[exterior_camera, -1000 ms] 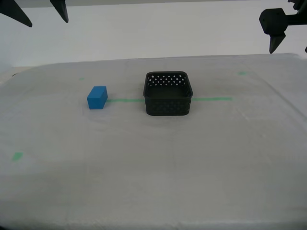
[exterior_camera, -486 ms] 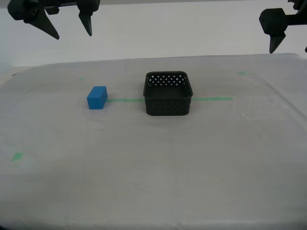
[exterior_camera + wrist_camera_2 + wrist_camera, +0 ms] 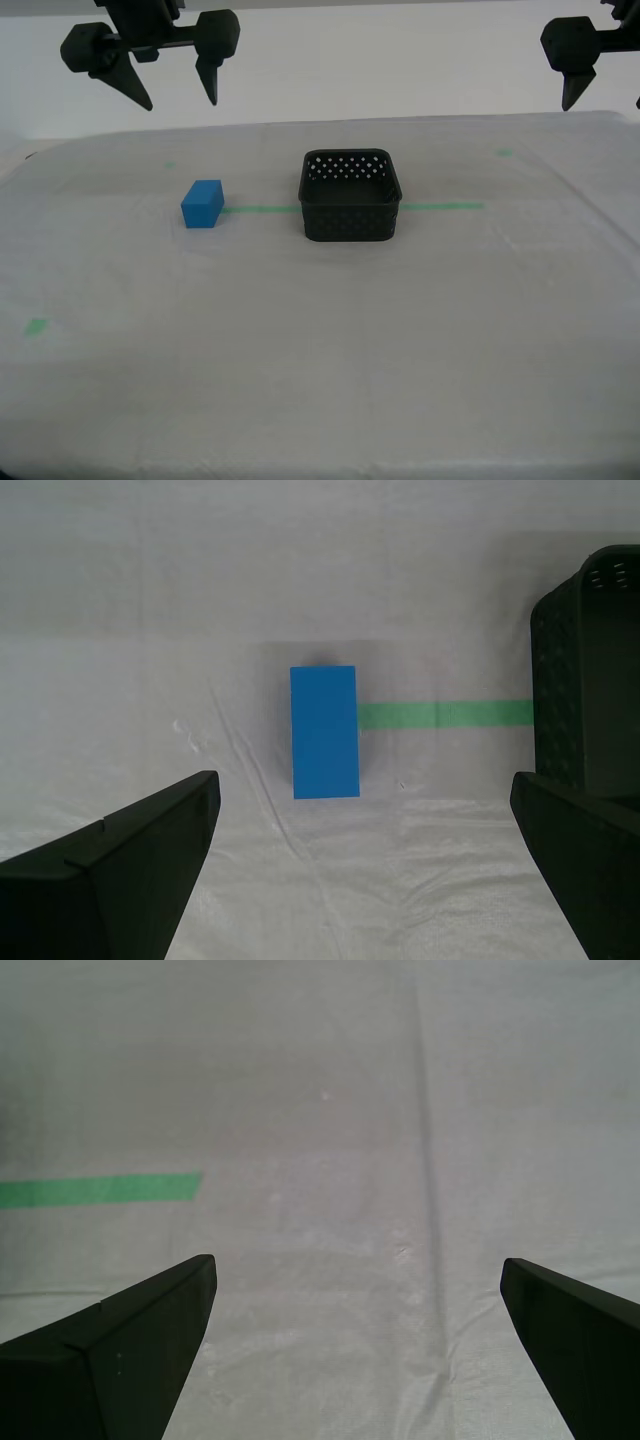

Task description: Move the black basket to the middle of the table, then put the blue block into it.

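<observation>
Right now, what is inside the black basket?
The black basket looks empty: only its perforated far wall shows. Its near wall hides part of the floor. The blue block lies outside on the table.

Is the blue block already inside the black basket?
No, the blue block sits on the table beside the black basket, apart from it.

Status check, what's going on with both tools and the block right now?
Second tool open, above the blue block. First tool open, over bare table. Block on cloth beside the black basket, apart. Nothing in the way.
</observation>
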